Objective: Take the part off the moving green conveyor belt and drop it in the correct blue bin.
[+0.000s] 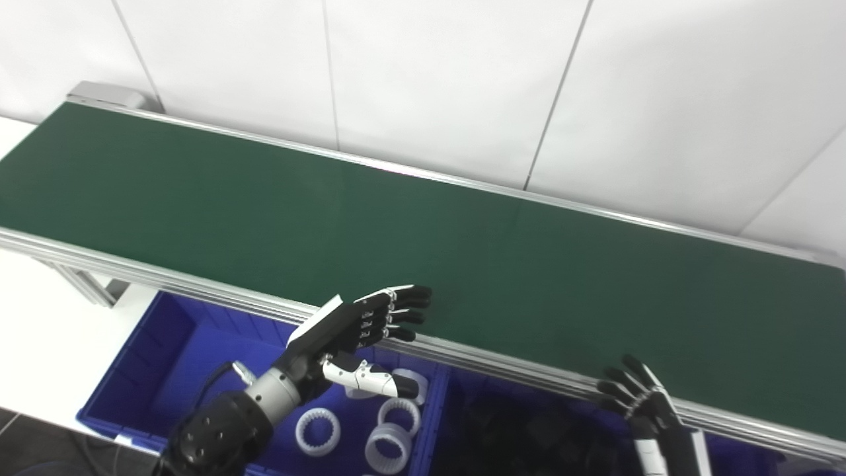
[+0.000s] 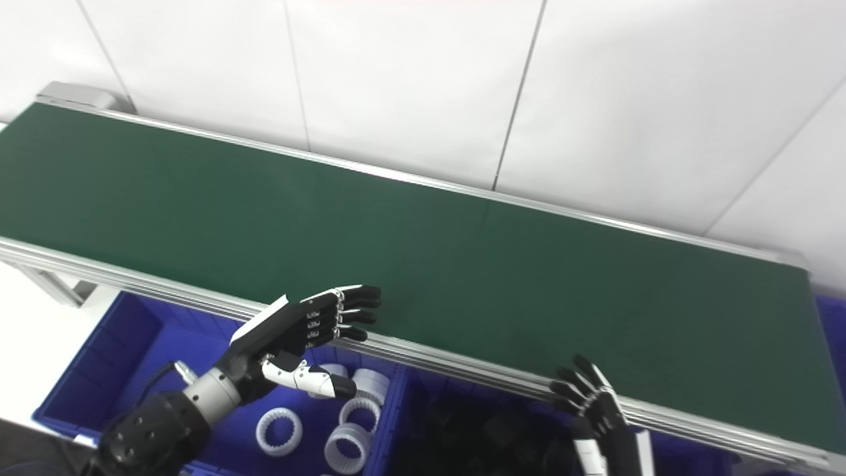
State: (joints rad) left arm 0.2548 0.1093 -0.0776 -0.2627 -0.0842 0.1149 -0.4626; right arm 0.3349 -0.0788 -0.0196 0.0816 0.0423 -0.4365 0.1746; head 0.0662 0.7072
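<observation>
Both hands wait with fingers spread, holding nothing: left hand (image 1: 360, 324) at seven o'clock, right hand (image 1: 638, 396) at five. No part shows on the belt (image 1: 423, 244); a late grab could miss it.
</observation>
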